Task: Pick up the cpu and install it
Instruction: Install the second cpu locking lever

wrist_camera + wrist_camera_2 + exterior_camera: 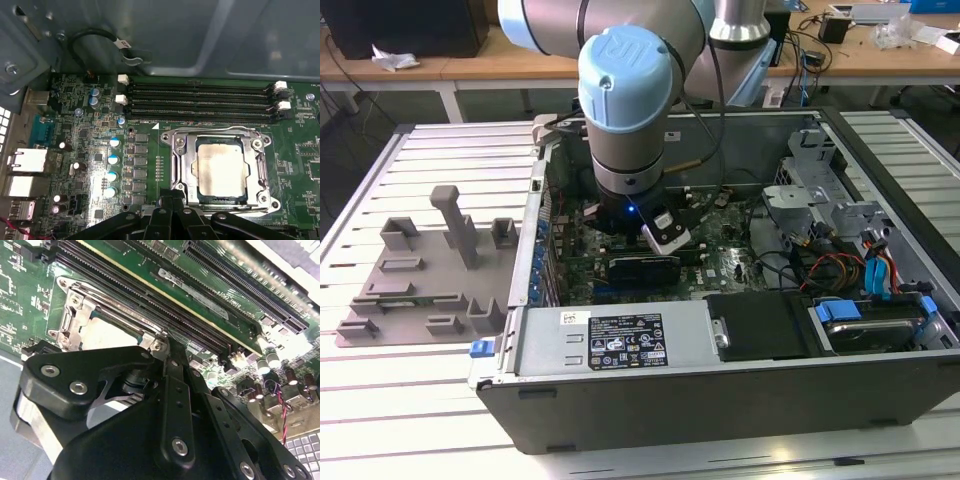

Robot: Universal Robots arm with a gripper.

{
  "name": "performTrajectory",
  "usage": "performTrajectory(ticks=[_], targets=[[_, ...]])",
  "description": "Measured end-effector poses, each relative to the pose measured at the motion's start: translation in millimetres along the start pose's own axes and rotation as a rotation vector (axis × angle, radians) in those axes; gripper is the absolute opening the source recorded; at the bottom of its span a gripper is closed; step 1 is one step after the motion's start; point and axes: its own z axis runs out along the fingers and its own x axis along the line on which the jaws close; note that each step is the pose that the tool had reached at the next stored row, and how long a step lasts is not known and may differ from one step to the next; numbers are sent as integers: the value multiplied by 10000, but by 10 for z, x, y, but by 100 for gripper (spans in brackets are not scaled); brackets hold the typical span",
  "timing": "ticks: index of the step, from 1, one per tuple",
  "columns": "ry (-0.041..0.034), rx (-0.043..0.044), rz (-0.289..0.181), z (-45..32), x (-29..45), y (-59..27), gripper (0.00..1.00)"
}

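The cpu (222,167) is a flat square chip with a silvery top. It lies flat inside the metal-framed socket (180,150) of the green motherboard (85,145). In the second wrist view the cpu (107,335) shows as a pale square within the socket frame (70,322). My gripper (174,192) hangs just over the socket's edge, its black fingers drawn together with nothing between them. The tips of the gripper (160,342) meet at the corner of the frame, beside the chip and not on it. The arm's wrist (625,110) reaches down into the open computer case (720,400).
Black memory slots (200,100) run along the socket's far side, and blue-topped capacitors (112,160) stand beside it. A grey moulded tray (420,280) lies on the slatted table at the exterior view's left. Cables and a drive cage (840,250) crowd the case's right part.
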Motion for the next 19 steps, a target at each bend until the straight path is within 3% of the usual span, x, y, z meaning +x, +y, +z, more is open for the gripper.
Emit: performTrajectory(ticks=[3, 15, 19], targets=[[2, 58, -1, -12, 1, 5, 11], [-15, 59, -8, 19, 74, 25, 11], [-14, 61, -7, -29, 73, 41, 11]])
